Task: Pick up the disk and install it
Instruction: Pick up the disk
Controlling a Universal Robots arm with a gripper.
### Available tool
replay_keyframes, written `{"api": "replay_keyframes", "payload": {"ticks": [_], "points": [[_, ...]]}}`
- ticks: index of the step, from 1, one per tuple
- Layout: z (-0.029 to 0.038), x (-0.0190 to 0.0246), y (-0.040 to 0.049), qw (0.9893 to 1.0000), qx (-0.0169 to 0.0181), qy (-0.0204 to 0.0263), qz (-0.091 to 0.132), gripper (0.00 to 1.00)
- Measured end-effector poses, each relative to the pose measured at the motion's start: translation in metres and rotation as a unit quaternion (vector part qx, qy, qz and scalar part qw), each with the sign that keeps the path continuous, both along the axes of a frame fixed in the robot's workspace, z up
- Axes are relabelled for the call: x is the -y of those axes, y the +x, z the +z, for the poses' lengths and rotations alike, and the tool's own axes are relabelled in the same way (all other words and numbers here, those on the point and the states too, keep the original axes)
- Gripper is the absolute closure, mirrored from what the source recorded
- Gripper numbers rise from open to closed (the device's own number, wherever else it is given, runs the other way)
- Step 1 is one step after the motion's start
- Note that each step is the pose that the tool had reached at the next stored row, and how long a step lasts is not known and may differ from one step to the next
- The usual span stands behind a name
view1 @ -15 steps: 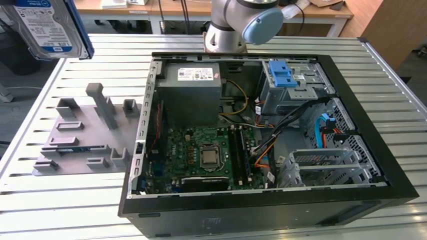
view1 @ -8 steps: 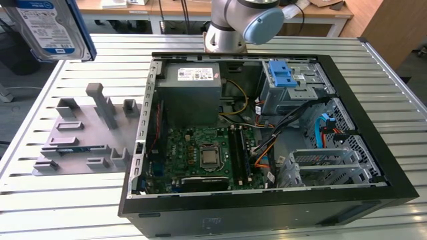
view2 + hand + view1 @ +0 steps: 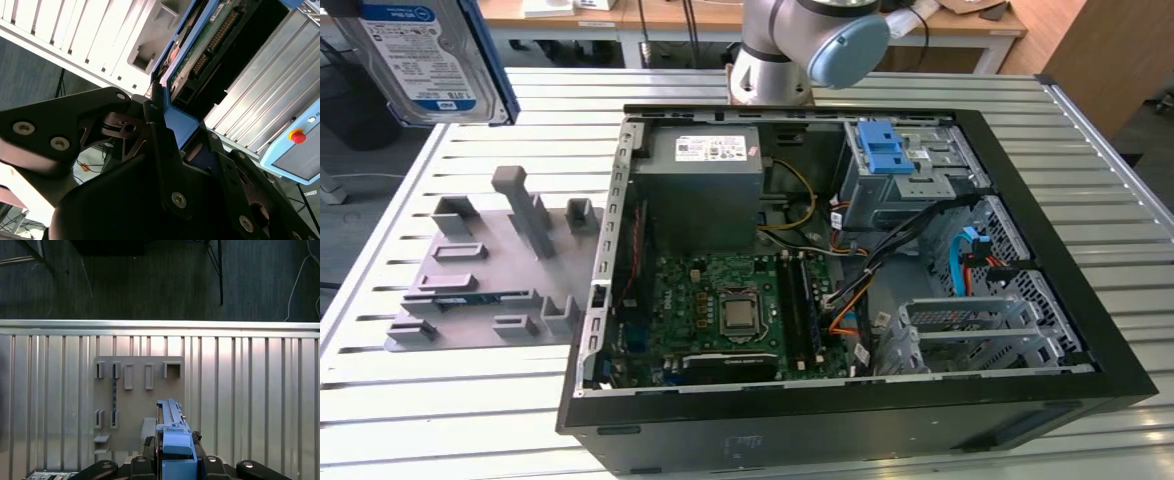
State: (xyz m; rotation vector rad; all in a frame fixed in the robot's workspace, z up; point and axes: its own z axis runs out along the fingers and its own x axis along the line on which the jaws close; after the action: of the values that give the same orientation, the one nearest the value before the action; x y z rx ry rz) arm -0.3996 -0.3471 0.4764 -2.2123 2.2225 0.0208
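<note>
One disk (image 3: 424, 62), the flat rectangular silver hard drive with a white-and-blue label and blue plastic carrier frame, hung raised at the exterior view's upper left, clear of the slatted metal tabletop (image 3: 454, 400) and the grey plastic holder block (image 3: 494, 270) lying on it. In the second wrist view you could see the black tool (image 3: 180, 121) clamped tight on the disk's blue frame edge. The open black computer case (image 3: 854, 430) lay on the tabletop just beside the holder block.

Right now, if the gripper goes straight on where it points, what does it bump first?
Probably the gray holder tray on the table: the gripper, shut on the disk, points at it, though depth is unclear.
</note>
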Motion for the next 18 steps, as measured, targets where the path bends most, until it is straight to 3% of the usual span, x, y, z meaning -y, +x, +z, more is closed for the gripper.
{"api": "replay_keyframes", "payload": {"ticks": [7,18], "points": [[0.0,0.0007,0.0025,1.0,0.0,0.0,0.0,0.64],[0.0,0.006,0.0127,1.0,0.0,0.0,0.0,0.64]]}}
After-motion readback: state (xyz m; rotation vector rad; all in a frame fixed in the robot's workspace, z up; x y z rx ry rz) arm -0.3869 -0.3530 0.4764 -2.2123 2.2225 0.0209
